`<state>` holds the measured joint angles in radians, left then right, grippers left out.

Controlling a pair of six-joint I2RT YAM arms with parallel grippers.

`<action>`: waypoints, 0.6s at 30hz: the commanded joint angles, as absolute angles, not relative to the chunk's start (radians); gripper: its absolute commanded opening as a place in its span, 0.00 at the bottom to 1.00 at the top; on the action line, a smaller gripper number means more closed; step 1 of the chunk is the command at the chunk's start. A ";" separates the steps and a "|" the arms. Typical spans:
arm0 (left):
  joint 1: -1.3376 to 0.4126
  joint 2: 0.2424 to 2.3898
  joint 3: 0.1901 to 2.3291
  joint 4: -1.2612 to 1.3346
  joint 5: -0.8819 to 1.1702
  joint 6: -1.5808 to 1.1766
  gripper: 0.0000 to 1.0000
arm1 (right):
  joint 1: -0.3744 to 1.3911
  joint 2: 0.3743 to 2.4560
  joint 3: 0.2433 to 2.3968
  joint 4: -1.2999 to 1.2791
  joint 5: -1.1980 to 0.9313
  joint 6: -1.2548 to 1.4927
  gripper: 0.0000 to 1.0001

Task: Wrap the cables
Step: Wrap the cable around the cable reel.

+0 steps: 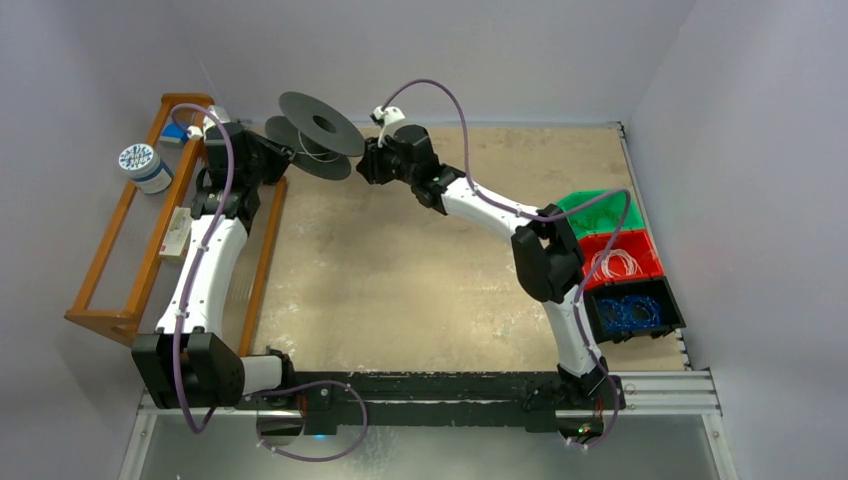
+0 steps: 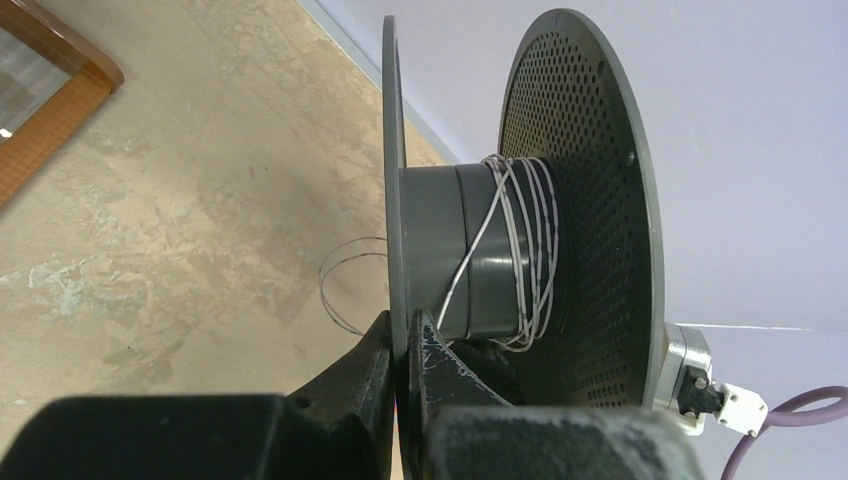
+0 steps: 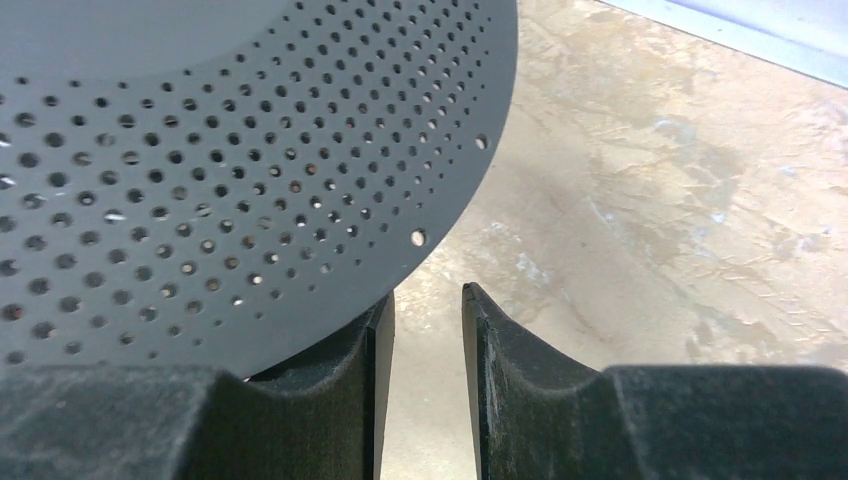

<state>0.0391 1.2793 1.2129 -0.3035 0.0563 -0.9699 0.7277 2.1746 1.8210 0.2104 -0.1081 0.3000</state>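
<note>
The left pincer [image 2: 403, 335] is pressed together on the rim of the spool [image 2: 432, 245]. Its two dark fingers [image 2: 365, 365] pinch the thin solid flange [image 2: 392, 140] edge-on and hold the spool up above the worktop [image 2: 180, 200].

Just past that flange, on the spool's grey hub, the cables [image 2: 525, 240] lie as several turns of thin whitish wire. The turns are bunched against the perforated flange [image 2: 590, 200]. One strand crosses the hub at a slant, down toward the pincer. A loose loop [image 2: 340, 290] of the same wire hangs out on the far side of the solid flange, over the worktop.

The right pincer [image 3: 428, 300] stands spread with nothing between its fingers, and bare worktop shows through the gap. It sits just beside the spool's perforated flange. The flange rim overlaps one finger [image 3: 340, 370] in the right wrist view, and I cannot tell whether the two touch.

In the top view the two pincers flank the spool, left and right. Well to the spool's right, at the worktop's edge, three bins stand in a row:
- a green bin [image 1: 605, 215];
- a red bin [image 1: 648, 255] holding more whitish coils [image 1: 615, 265];
- a black bin [image 1: 672, 300] holding a blue wire tangle [image 1: 630, 310].

To the spool's left stands a wooden rack [image 1: 266, 245]. On the rack is a white tub [image 1: 143, 165] with blue print.
</note>
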 commanded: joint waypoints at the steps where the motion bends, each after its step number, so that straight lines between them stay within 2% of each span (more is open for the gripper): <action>1: 0.026 1.262 1.246 -0.247 0.163 -0.985 0.00 | 0.717 2.163 1.855 0.239 -0.025 0.240 0.34; 4: 0.026 1.260 1.255 -0.243 0.167 -0.979 0.00 | 0.699 2.140 1.839 0.251 -0.079 0.212 0.35; 7: 0.025 1.262 1.272 -0.220 0.184 -0.952 0.00 | 0.636 2.074 1.736 0.344 -0.351 0.234 0.38; 10: 0.026 1.266 1.284 -0.204 0.212 -0.929 0.00 | 0.550 1.985 1.523 0.549 -0.592 0.398 0.39; 14: 0.024 1.262 1.261 -0.124 0.304 -0.934 0.00 | 0.493 1.900 1.344 0.761 -0.729 0.580 0.42; 18: 0.024 1.255 1.241 -0.058 0.372 -0.925 0.00 | 0.492 1.892 1.294 0.851 -0.798 0.688 0.45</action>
